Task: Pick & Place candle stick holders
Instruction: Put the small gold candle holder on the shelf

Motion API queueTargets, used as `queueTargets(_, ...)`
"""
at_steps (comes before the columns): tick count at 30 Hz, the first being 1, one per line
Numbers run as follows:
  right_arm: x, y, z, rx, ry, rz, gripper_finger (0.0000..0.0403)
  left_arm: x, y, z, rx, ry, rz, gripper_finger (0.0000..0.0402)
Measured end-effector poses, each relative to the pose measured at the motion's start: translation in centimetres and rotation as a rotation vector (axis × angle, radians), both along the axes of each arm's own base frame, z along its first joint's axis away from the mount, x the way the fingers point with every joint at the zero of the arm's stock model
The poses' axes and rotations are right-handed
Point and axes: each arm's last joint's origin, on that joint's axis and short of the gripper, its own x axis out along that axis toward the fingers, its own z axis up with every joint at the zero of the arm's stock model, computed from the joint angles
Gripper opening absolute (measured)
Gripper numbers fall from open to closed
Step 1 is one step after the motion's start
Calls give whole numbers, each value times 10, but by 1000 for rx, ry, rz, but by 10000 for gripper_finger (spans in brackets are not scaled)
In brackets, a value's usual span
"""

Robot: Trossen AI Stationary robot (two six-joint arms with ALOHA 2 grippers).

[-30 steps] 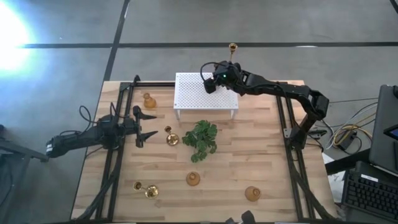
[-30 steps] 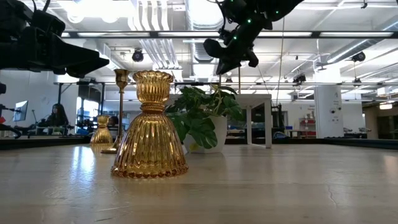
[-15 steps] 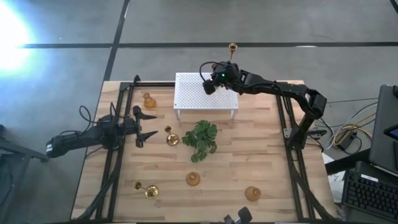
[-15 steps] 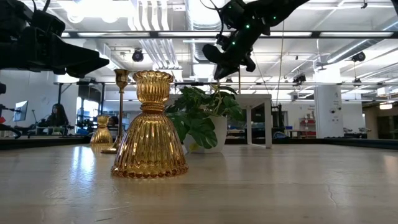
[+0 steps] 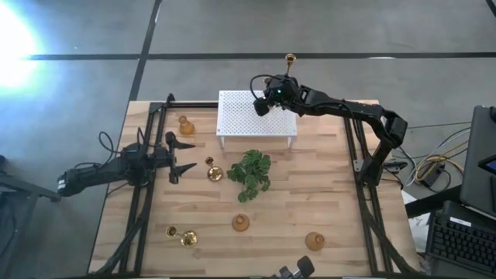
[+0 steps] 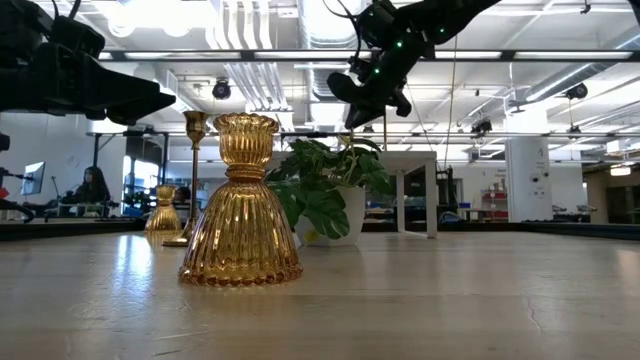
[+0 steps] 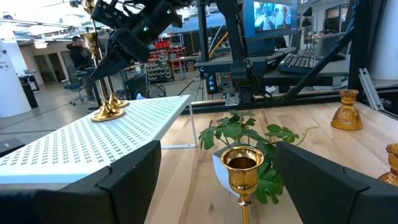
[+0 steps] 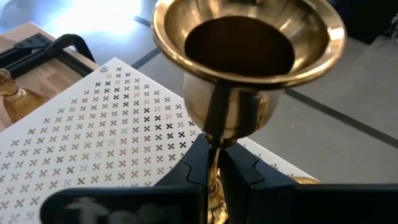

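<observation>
My right gripper (image 5: 262,102) is over the white perforated stand (image 5: 240,122), shut on a tall thin gold holder whose cup (image 5: 290,58) shows above it; it also shows in the left wrist view (image 7: 104,62). My left gripper (image 5: 186,157) is open at the table's left, its fingers (image 7: 127,180) on either side of, and short of, a second stemmed gold holder (image 7: 242,167) standing on its base beside the plant (image 5: 249,172). Squat gold holders stand at the far left (image 5: 184,124) and near the front (image 5: 241,223) (image 5: 314,241). One more tall holder (image 5: 180,235) stands on its base near the front left. My right gripper pinches the tall holder's thin stem (image 8: 214,163) between its two fingers, below the cup (image 8: 249,56). The fingers slant down from the table's right and lie across the stem. The holder stands nearly upright, its round base (image 7: 109,113) on the white stand's top.
The green leafy plant in its white pot (image 6: 330,195) stands mid-table in front of the stand. Dark frame rails (image 5: 147,194) (image 5: 364,194) run along both table sides. A monitor and keyboard (image 5: 465,225) sit off the right edge. A person (image 6: 90,188) sits in the room behind.
My right gripper has gone down a little above the white stand, still shut on the holder's stem.
</observation>
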Motion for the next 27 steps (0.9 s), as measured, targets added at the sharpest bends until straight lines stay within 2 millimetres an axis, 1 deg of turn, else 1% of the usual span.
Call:
queueTargets(19,0,0,0,1,0,-2,13,0,0,0,0,0,0,319)
queueTargets(22,0,0,0,1,0,-2,25,0,0,0,0,0,0,319)
queueTargets(27,0,-1,0,1,-1,-3,57,0,0,0,0,0,0,319)
